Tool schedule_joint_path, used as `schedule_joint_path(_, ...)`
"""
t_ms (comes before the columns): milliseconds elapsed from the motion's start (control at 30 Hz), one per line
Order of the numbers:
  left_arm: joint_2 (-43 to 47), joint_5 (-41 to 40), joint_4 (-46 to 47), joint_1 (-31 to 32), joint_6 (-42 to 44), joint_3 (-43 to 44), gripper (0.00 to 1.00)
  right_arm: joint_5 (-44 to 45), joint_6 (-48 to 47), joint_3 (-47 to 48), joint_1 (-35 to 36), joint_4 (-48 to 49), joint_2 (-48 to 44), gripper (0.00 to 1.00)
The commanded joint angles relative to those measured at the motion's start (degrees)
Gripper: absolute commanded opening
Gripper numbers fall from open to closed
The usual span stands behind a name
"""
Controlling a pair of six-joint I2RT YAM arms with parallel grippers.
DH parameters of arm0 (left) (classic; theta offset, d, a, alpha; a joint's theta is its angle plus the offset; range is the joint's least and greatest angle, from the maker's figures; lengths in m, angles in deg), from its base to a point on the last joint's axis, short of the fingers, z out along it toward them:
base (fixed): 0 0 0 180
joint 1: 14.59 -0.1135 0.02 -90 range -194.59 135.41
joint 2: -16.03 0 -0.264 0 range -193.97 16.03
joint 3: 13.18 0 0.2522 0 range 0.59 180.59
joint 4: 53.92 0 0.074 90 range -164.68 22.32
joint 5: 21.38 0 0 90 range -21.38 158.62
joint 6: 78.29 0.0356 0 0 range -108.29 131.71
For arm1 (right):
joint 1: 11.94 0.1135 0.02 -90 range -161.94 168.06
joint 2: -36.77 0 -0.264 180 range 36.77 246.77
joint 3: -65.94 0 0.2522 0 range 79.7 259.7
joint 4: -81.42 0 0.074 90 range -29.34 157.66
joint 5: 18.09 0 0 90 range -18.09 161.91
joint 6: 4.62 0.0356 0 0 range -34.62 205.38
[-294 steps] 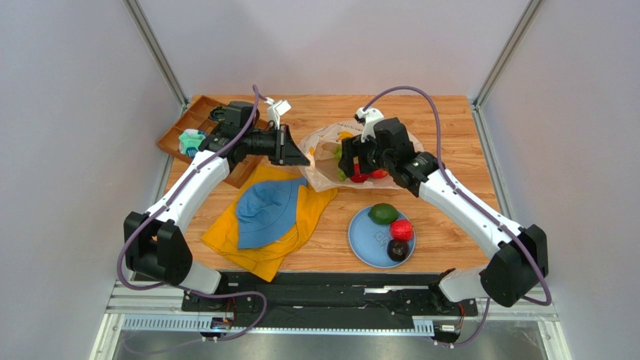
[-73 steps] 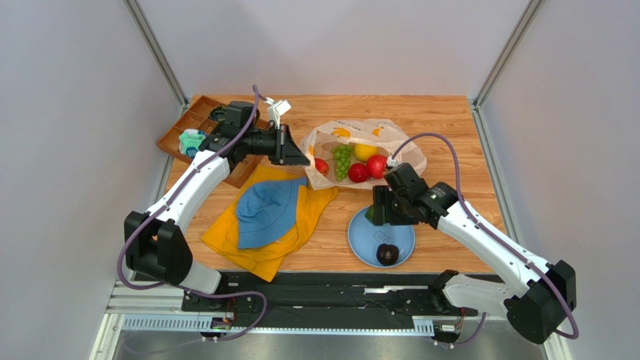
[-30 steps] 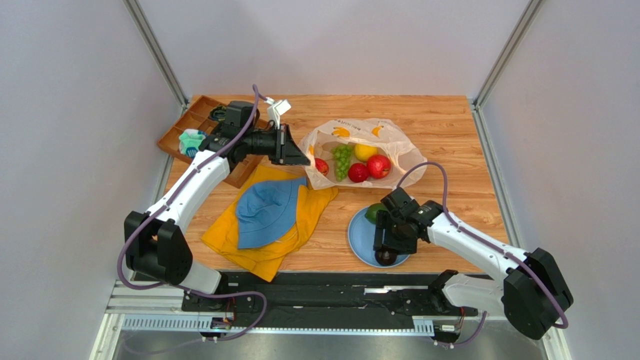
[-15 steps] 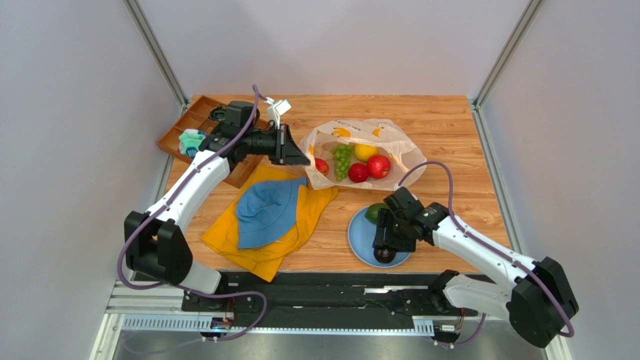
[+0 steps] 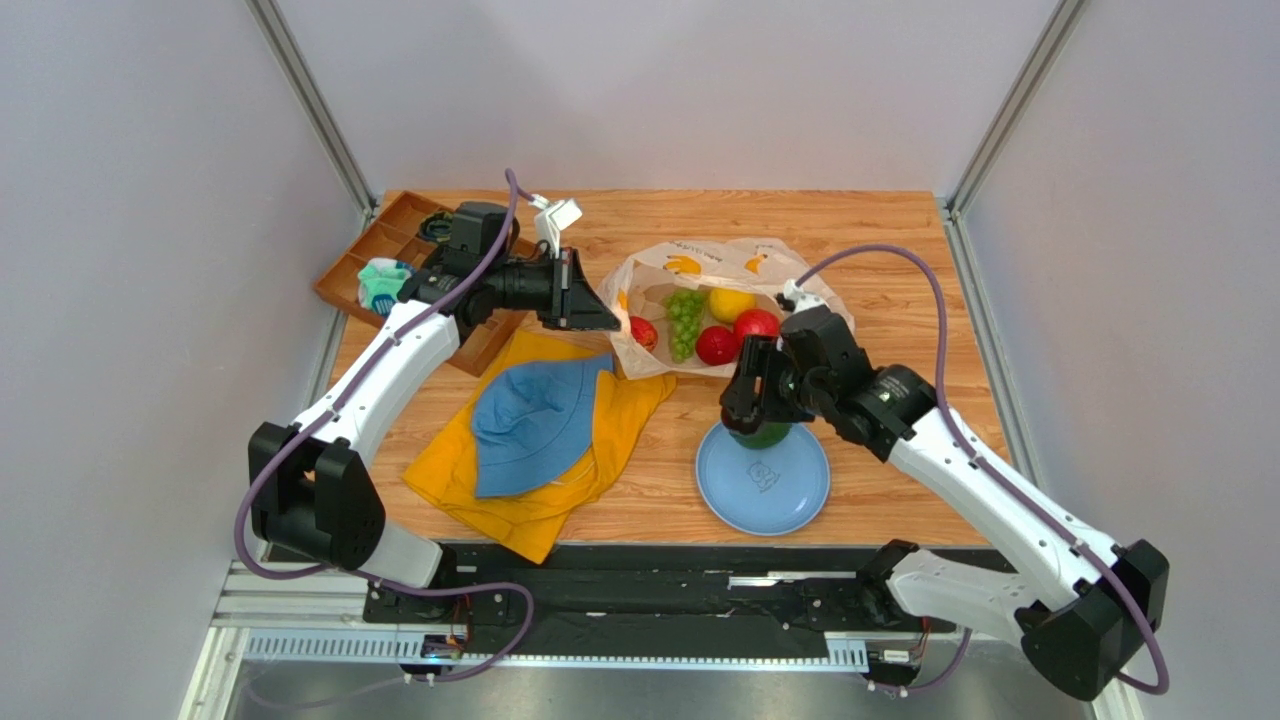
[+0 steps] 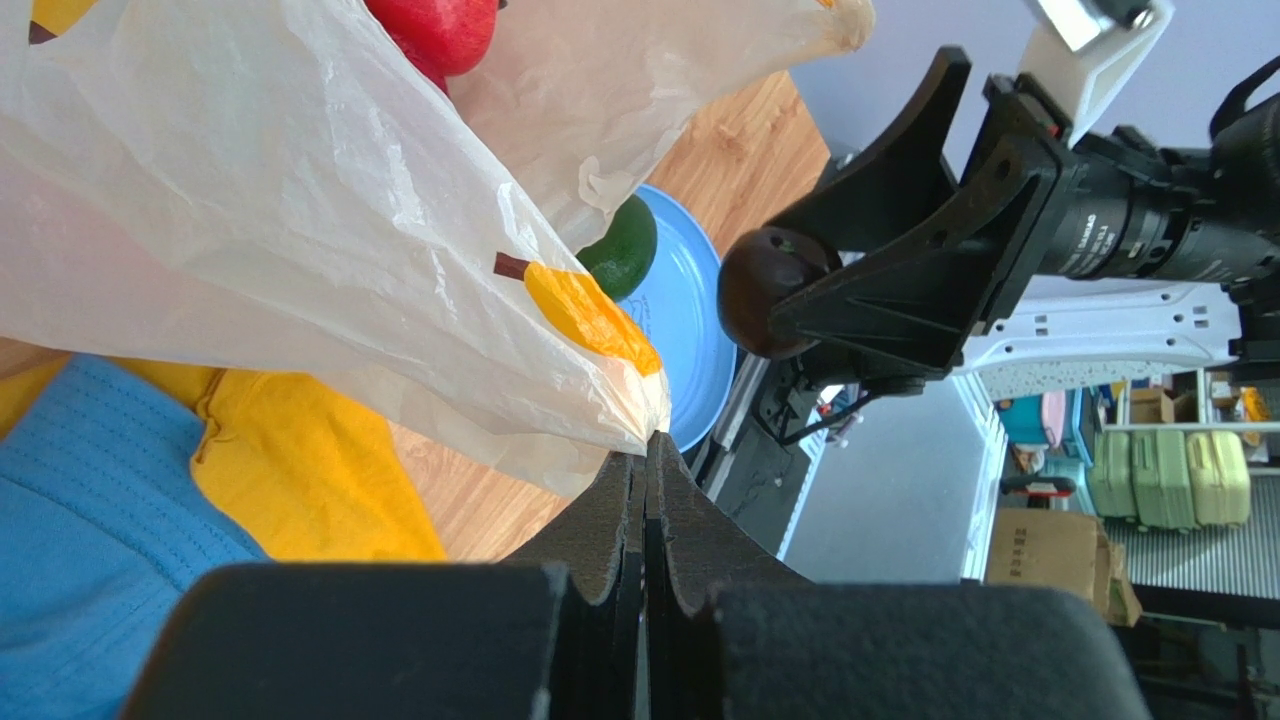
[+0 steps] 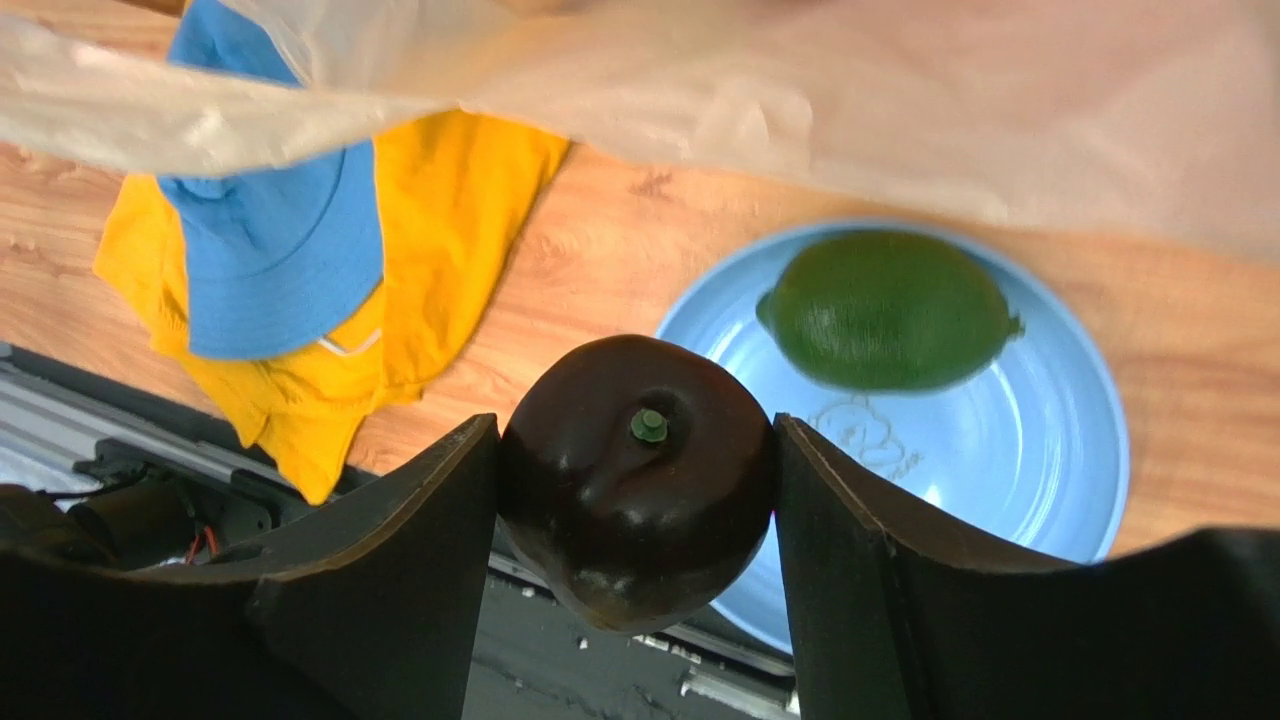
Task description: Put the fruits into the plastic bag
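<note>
Right hand (image 5: 748, 398) clamped on dark plum (image 7: 639, 480). Plastic bag (image 5: 646, 278) mouth lies just beyond, slightly leftward. Left hand (image 6: 646, 465) pinches its rim.

Top external: fixed high above the near table (image 5: 902, 240) edge, looking down on the whole surface. Left wrist: low, far-left of the blue plate (image 5: 781, 488), facing across toward it, plastic bag (image 6: 301, 195) close in front. Right wrist: just above the plate, facing down. Common to all three: plate, green oval fruit (image 7: 887, 308), blue hat (image 5: 534, 428).
</note>
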Motion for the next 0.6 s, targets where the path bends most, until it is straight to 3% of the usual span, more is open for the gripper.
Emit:
schedule_joint_path(0,0.56,1.02,1.75,-0.31,0.03,1.78,0.0,3.14,-5.99,6.58,0.23,5.99,4.56,0.42)
schedule_joint_path(333,0.91,1.19,1.84,-0.31,-0.06,1.78,0.0,4.2,-9.51,16.87,-3.02,17.41,19.5,0.4)
schedule_joint_path(567,0.73,1.28,1.84,-0.31,-0.06,1.78,0.0,3.67,-9.87,21.62,-3.02,19.53,31.19,0.4)
